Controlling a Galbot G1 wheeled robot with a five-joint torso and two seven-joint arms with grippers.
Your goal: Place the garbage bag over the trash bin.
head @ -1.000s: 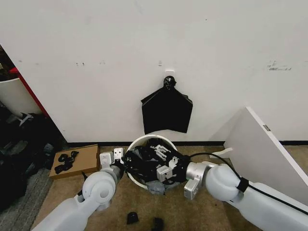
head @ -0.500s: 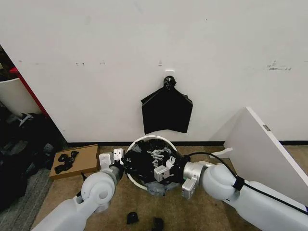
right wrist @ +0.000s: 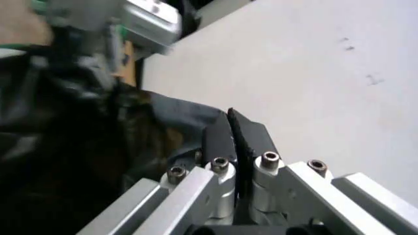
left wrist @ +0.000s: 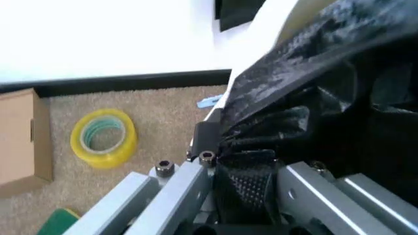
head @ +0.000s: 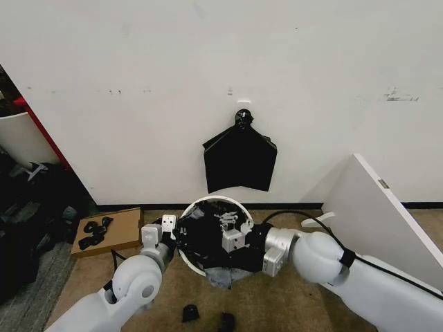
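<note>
The garbage bag lies crumpled over and inside the trash bin, which stands on the tan carpet close to the white wall. Black film covers most of the bin's mouth and spills over its near side toward the floor, while the far arc of the cream rim is bare. The left gripper sits at the bin's left edge; in the left wrist view its fingers are drawn in on a fold of the bag right at the rim. The right gripper reaches in from the right, over the middle of the bin's mouth; in the right wrist view its two black pads are pressed nearly together with a thin edge of the bag pinched between them. On the wall just above the bin hangs a flat black bundle, gathered to a knot at its top. Left of the bin a cardboard box lies on the floor with black straps on it, and the left wrist view shows a roll of yellow tape on the carpet beside the box. A white board leans against the wall to the right, well apart from the bin.
</note>
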